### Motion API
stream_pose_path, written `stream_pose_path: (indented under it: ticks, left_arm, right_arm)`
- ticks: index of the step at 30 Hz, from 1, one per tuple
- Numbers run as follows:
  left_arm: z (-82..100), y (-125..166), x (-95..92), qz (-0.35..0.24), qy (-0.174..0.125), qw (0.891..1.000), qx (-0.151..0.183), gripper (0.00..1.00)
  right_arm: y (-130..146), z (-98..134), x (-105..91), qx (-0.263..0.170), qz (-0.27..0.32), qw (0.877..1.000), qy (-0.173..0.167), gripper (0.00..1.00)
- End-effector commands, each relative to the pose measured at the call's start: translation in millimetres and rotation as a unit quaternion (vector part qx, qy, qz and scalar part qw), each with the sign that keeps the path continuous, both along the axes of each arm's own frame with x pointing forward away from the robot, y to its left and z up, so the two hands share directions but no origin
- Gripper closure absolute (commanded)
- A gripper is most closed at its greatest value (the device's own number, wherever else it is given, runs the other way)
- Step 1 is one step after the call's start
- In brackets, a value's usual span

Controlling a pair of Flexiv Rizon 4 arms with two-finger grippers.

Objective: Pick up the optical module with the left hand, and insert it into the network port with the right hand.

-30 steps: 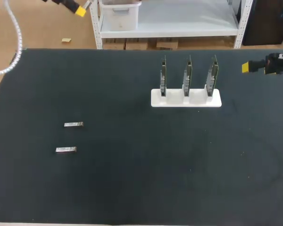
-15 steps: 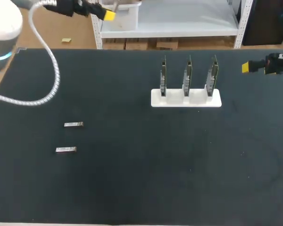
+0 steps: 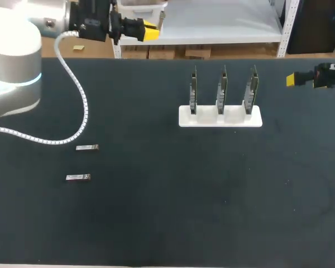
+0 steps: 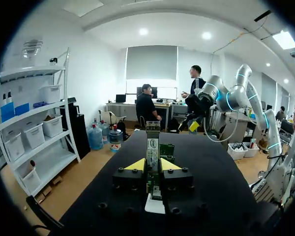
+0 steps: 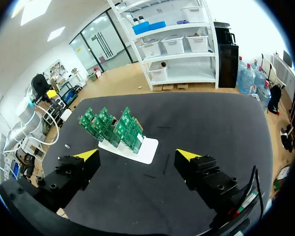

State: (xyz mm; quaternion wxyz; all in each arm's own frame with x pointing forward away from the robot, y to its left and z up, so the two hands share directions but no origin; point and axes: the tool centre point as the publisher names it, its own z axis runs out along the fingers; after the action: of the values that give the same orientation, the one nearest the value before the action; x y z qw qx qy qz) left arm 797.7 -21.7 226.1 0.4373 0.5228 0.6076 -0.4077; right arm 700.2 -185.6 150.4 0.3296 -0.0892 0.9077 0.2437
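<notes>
My left gripper (image 3: 149,32) hangs over the far-left edge of the table (image 3: 156,223), pointing toward the right side. Its fingers (image 4: 135,165) stand a narrow gap apart with an optical module held between them (the wrist cam shows the boards lined up behind it, well ahead). The far optical module (image 3: 87,147) and the near optical module (image 3: 78,177) lie flat on the left part of the table, near each other and well apart from both grippers. Right of centre is a white holder (image 3: 220,117) with three circuit boards (image 3: 223,88) upright in a row, parallel. I can't make out the ports on them. My right gripper (image 3: 294,80) sits at the far-right edge, right of the holder, fingers (image 5: 187,155) spread wide, empty.
</notes>
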Motion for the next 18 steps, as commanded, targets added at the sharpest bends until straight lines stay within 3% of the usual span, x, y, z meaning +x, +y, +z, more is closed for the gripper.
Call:
stream_pose_path:
  ticks: [1,18]
  left_arm:
    - [-2.8,-11,3.7,-0.03,-0.001,1.0,-0.001,1.0]
    - [-12.0,-52,-18.7,-0.07,0.041,0.995,-0.063,1.0]
  right_arm:
    - [0,0,0.1,0.0,0.0,1.0,0.0,0.0]
    - [0,0,0.1,0.0,0.0,1.0,0.0,0.0]
